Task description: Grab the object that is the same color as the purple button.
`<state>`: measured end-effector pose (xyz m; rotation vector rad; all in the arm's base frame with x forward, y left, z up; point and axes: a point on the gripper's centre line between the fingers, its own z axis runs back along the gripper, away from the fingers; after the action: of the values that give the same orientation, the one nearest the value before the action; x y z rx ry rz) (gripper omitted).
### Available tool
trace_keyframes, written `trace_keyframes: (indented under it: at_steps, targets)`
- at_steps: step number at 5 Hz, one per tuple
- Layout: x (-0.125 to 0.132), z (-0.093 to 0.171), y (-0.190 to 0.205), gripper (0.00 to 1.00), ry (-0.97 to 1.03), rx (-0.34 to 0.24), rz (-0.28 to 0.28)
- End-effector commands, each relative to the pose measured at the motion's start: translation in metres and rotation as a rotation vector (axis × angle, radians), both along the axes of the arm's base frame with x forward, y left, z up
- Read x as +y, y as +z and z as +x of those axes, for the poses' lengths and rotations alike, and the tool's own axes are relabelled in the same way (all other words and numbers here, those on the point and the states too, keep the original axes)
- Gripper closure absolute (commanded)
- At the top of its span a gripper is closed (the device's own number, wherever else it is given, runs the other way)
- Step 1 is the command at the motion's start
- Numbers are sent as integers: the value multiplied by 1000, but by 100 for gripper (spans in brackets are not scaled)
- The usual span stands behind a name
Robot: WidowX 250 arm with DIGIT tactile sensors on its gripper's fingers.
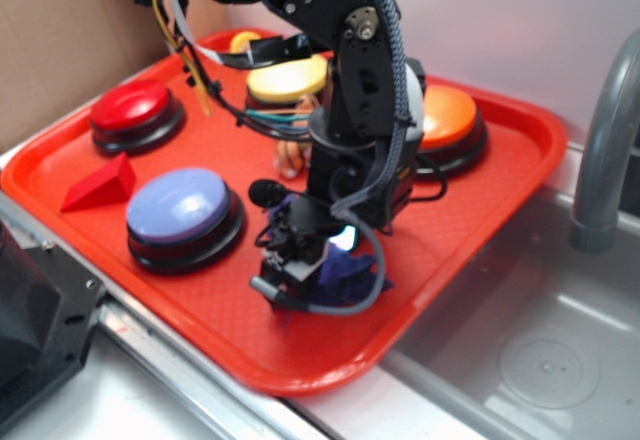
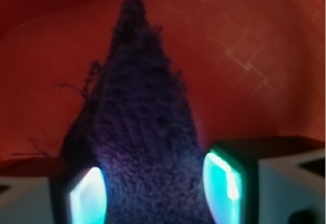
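The dark purple-blue terry rag (image 1: pixel 345 275) lies on the red tray (image 1: pixel 500 175) near its front edge, right of the purple button (image 1: pixel 183 207). My gripper (image 1: pixel 292 270) is down at the tray, on the rag's left part. In the wrist view the fuzzy triangular rag (image 2: pixel 142 132) fills the gap in my gripper (image 2: pixel 155 193). Both glowing pads, the left (image 2: pixel 87 198) and the right (image 2: pixel 224 180), press against its sides. Its tip points away from me and its frayed left edge spreads past the left finger.
Red (image 1: pixel 133 110), yellow (image 1: pixel 285 78) and orange (image 1: pixel 447 120) buttons stand at the back of the tray. A red wedge block (image 1: pixel 100 182) is at the left. A small plush (image 1: pixel 290 155) is partly hidden behind the arm. A sink basin (image 1: pixel 545 360) and grey faucet (image 1: pixel 605 150) are on the right.
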<state>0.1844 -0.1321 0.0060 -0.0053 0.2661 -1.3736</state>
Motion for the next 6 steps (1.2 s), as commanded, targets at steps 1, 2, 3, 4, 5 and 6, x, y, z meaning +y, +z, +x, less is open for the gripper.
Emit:
trace_keyframes:
  at_steps: [1, 2, 3, 4, 5, 6]
  targets:
    - [24, -29, 6, 100, 336, -62, 22]
    - [28, -31, 28, 100, 464, -137, 11]
    - [34, -31, 71, 100, 694, -259, -62]
    - [37, -27, 121, 100, 949, -310, -142]
    - [43, -28, 170, 100, 1203, -320, -146]
    - [64, -31, 201, 100, 1455, -317, -119]
